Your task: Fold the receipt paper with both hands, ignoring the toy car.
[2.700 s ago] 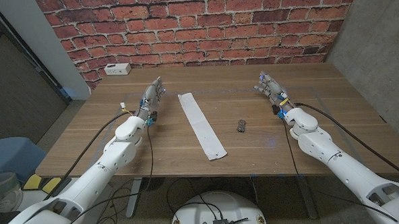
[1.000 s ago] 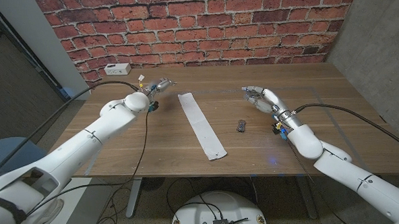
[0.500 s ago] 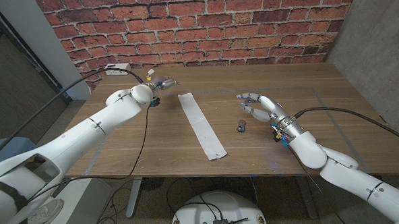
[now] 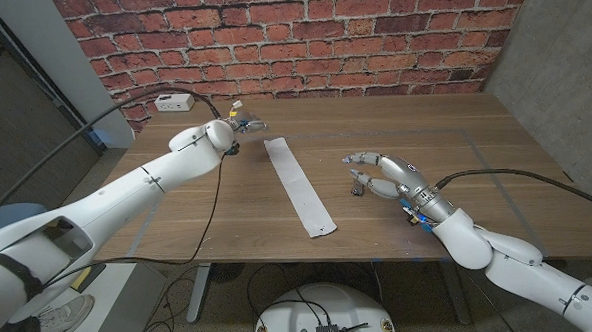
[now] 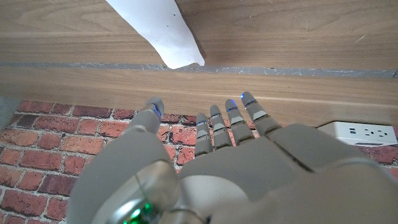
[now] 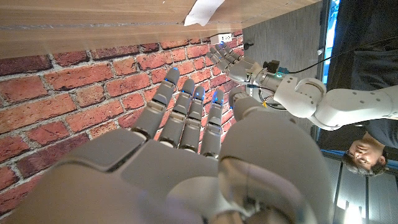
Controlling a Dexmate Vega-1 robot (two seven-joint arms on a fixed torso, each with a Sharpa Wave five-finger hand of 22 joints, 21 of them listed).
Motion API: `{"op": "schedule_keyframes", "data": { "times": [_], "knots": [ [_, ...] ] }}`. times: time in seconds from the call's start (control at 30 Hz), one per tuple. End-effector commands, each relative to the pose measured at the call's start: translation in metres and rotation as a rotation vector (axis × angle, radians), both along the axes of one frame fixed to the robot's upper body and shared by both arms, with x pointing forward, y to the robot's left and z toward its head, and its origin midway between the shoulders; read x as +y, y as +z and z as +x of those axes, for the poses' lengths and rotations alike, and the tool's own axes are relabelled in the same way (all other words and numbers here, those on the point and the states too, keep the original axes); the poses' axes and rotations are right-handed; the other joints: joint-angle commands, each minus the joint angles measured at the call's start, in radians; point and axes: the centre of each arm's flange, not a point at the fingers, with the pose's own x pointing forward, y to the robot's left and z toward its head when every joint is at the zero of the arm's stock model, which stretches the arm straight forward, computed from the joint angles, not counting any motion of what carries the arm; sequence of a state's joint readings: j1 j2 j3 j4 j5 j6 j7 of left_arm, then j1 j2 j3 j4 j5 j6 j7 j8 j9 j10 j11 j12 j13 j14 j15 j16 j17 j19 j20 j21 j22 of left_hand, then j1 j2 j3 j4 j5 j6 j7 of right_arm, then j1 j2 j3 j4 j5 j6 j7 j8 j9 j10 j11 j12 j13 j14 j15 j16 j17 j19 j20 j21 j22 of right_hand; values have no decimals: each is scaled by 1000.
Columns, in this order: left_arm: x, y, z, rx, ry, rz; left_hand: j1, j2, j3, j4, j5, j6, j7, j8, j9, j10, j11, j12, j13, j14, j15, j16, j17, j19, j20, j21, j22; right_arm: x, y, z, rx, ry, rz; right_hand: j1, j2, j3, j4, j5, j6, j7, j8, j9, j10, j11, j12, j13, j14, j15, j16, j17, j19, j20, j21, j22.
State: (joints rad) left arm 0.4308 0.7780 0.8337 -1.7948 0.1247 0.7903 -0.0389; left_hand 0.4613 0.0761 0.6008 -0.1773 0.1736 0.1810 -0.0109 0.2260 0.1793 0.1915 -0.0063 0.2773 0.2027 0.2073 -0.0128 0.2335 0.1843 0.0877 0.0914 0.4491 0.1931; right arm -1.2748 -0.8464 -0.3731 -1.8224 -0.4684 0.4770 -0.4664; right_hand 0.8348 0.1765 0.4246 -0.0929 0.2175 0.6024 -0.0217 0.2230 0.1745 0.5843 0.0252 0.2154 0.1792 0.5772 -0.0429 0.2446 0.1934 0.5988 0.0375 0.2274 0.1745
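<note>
While the right hand (image 4: 381, 172) hangs over the table (image 4: 497, 177) with its fingers spread and nothing in them, the little toy car (image 4: 357, 188) sits just beside it. Farther off, the left hand (image 4: 242, 122), fingers apart and holding nothing, is near the far end of the long white receipt paper (image 4: 297, 184), which lies flat between both hands.

Wooden worktop (image 4: 228, 209) stood before a red brick wall (image 4: 300, 36). White power strip (image 4: 173, 102) lay at worktop's far corner, approx. 10 o'clock. Grey panel (image 4: 562, 64) stood at 3 o'clock, dark panel (image 4: 14, 128) at 9. Blue chair (image 4: 3, 229) sat at 8 o'clock, below worktop level.
</note>
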Motion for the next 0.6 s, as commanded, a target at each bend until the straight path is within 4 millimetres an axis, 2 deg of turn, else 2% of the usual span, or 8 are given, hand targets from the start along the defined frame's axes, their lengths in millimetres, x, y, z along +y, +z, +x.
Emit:
{"op": "schedule_keyframes", "data": {
  "times": [0.03,0.33,0.6],
  "knots": [
    [-19,6,-4,0,66,142,23,-5,-9,2,-3,17,1,3,6,19,-4,6,4,29,-7,11,5,18,-3,7,5,14,-24,-22,-24,39,-84,10,1,11,-1,-4,17,0,2,4,14,0,0,2,14,-4,7,3,13,1,7,4],
    [-29,9,3,26,105,232,46,-11,-15,-1,-2,26,-5,1,6,31,-9,5,5,48,-18,15,6,37,-3,13,6,23,-38,-29,-28,45,-133,12,-1,18,-3,-7,26,-3,-1,4,20,-1,-3,2,19,-7,4,4,15,-1,7,4],
    [-35,10,7,34,130,287,90,-22,-23,-7,-2,47,-23,1,7,49,-27,5,6,70,-37,18,6,61,-18,20,5,34,-49,-33,-23,66,-173,20,-2,30,-11,-9,28,-6,-7,4,23,-7,-8,3,20,-12,-1,3,16,-4,5,4]
  ]
}}
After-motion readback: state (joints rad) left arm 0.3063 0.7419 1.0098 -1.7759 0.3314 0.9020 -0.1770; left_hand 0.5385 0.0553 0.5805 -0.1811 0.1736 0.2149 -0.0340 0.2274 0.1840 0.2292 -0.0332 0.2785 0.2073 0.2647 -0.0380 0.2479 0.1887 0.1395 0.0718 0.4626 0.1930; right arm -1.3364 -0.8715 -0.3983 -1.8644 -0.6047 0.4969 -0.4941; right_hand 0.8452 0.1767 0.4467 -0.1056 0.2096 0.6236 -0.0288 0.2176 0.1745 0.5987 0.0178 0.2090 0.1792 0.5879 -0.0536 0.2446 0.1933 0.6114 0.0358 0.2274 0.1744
